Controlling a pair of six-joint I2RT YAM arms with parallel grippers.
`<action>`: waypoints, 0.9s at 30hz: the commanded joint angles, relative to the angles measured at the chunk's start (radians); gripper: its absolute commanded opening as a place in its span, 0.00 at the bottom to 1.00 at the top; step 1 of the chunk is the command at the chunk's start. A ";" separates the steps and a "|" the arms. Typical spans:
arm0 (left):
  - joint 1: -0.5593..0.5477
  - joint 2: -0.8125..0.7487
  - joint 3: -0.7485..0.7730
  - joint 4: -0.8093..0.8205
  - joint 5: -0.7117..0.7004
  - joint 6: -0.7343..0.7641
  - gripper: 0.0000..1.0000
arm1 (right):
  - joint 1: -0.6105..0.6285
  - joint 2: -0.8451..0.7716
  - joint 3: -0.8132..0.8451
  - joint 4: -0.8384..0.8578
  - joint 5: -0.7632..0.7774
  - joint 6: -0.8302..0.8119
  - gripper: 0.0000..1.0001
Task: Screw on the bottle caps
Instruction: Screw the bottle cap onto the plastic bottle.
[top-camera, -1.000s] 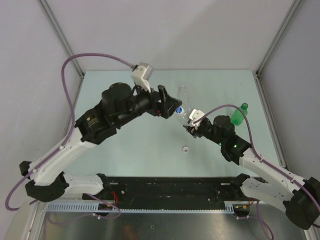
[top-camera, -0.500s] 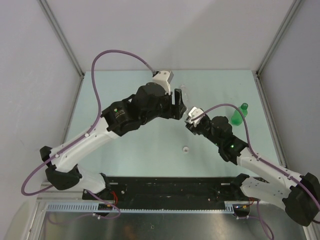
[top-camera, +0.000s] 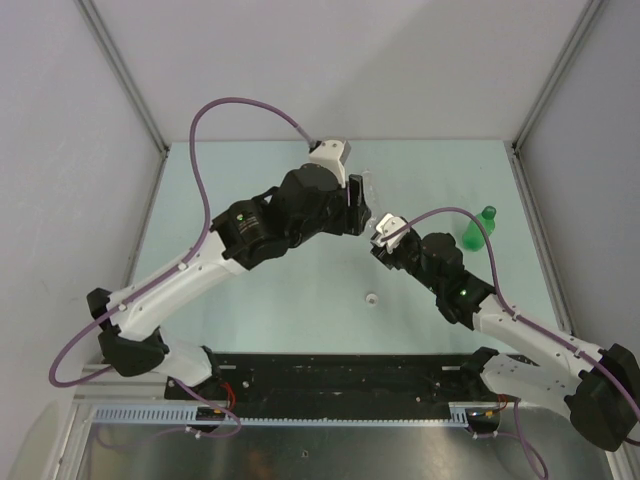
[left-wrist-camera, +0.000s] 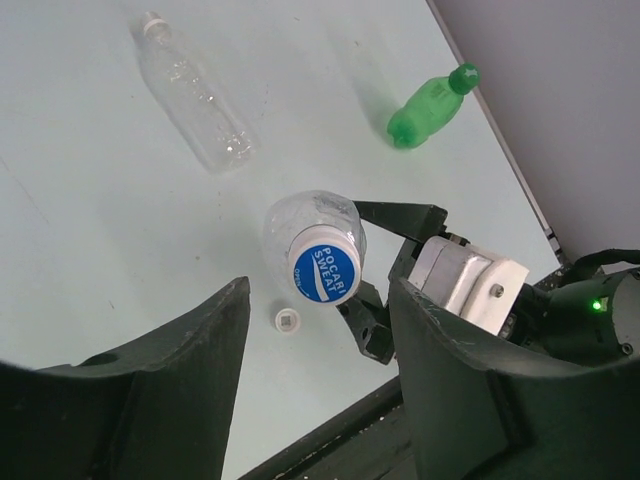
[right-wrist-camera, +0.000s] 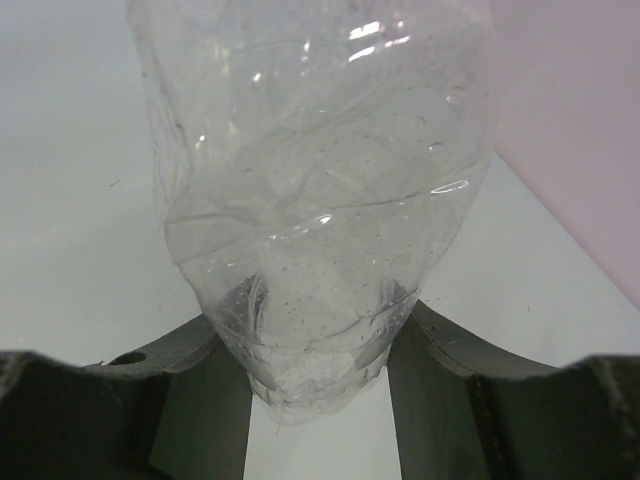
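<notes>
Above the desk (left-wrist-camera: 100, 200) centre, the right end effector (right-wrist-camera: 315, 340) clamps a clear bottle (right-wrist-camera: 320, 200) by its body. The left end effector (left-wrist-camera: 318, 290) stands wide, straddling the seated blue-and-white cap (left-wrist-camera: 325, 272) without contact. Step in hand: tightening. Next move: grip the cap squarely, then rotate.

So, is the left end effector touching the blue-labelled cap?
Apart. Left wrist view shows gaps between the cap and both fingers of the left end effector.
</notes>
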 joint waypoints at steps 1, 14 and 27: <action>-0.005 0.028 0.042 0.004 -0.030 -0.018 0.61 | 0.010 -0.017 0.004 0.051 0.002 -0.002 0.00; -0.005 0.043 0.048 0.004 -0.037 -0.016 0.50 | 0.014 -0.014 0.004 0.038 -0.014 -0.011 0.00; -0.005 0.034 0.053 0.006 -0.007 -0.019 0.47 | 0.014 0.004 0.004 0.036 -0.022 -0.013 0.00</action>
